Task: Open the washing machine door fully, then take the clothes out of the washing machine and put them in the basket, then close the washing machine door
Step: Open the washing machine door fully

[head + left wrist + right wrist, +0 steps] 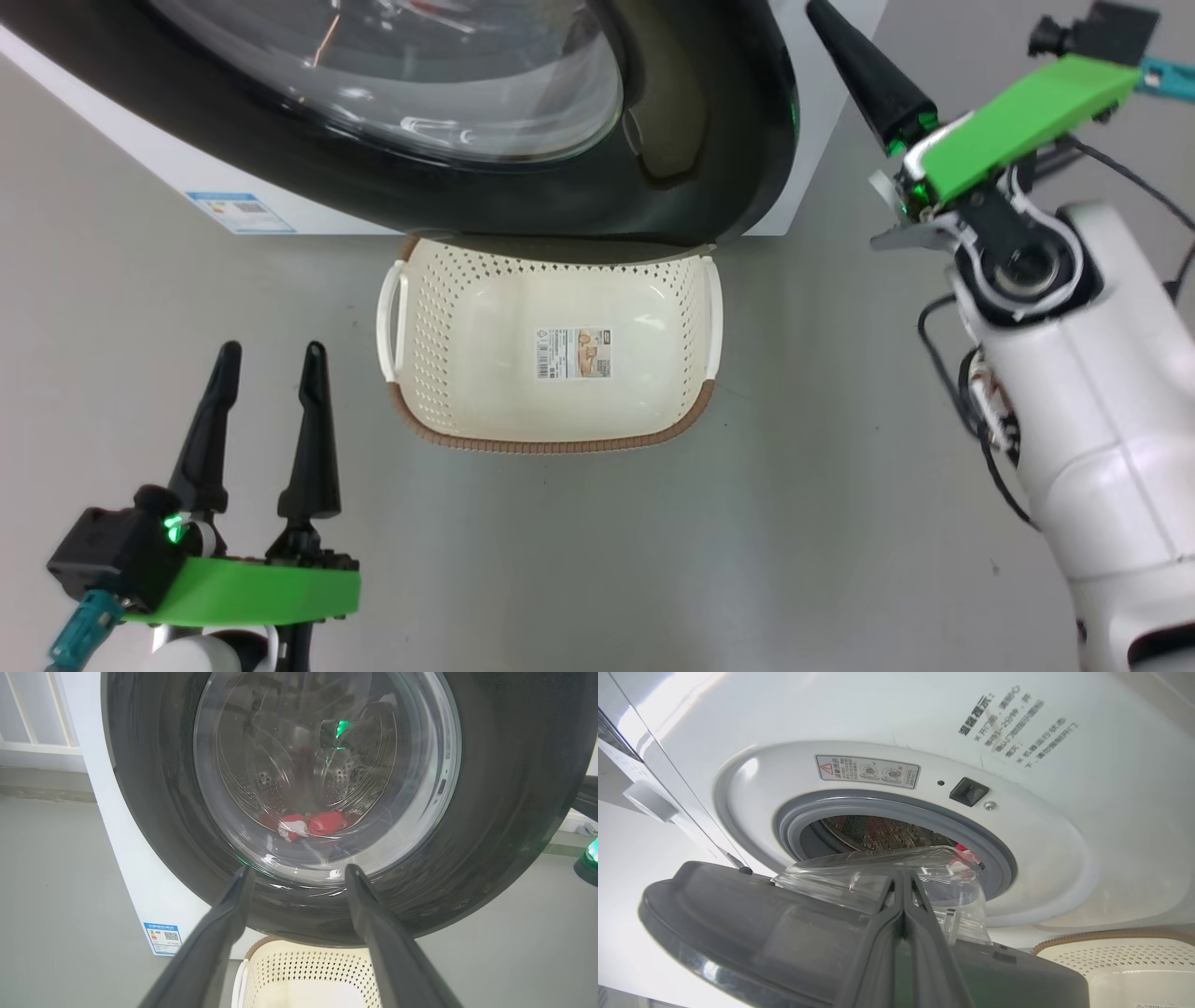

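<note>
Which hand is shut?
The right hand, by the door: its fingers are pressed together. The left hand has its fingers wide apart.

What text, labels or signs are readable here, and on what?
"温馨提示:" is the heading printed on the washing machine front; the lines under it are too small to read surely.
Warning sticker above the drum opening: red triangle sign, text too small to read.
Blue sticker low on the machine's front: QR code, text blurred.
Paper label on the basket bottom: too small to read.
</note>
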Tool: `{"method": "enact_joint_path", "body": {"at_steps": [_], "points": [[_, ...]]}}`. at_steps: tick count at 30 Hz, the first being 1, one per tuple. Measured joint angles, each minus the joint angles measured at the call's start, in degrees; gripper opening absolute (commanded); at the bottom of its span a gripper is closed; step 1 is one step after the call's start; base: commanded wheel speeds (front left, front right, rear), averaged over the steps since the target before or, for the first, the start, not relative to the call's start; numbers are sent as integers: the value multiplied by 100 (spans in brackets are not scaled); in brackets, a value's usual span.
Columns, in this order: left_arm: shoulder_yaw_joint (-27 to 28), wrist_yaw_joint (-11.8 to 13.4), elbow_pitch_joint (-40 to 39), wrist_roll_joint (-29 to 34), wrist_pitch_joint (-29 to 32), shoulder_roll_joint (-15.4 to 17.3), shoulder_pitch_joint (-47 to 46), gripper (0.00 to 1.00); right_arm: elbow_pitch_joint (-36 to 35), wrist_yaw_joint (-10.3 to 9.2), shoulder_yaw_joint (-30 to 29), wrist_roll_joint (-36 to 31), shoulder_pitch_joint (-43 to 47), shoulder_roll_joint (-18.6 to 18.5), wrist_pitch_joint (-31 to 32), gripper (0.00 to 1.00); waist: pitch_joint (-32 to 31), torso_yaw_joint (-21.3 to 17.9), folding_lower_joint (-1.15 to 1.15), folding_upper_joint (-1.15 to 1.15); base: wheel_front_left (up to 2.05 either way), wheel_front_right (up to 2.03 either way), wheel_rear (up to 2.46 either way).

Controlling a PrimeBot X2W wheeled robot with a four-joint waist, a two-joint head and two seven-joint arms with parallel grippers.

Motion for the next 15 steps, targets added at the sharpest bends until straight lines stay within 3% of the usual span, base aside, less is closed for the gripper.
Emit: {"method": "enact_joint_path", "body": {"at_steps": [5, 15], "points": [[-25, 2, -1, 0, 0, -1, -3, 100, 550, 0, -111, 761, -402, -44, 1063, 0, 52, 51, 0, 0, 0, 0, 0], [-58, 9, 2, 20, 0, -1, -7, 100, 790, 0, 82, 1029, -691, -250, 2245, 0, 68, 135, 0, 0, 0, 0, 0]]}}
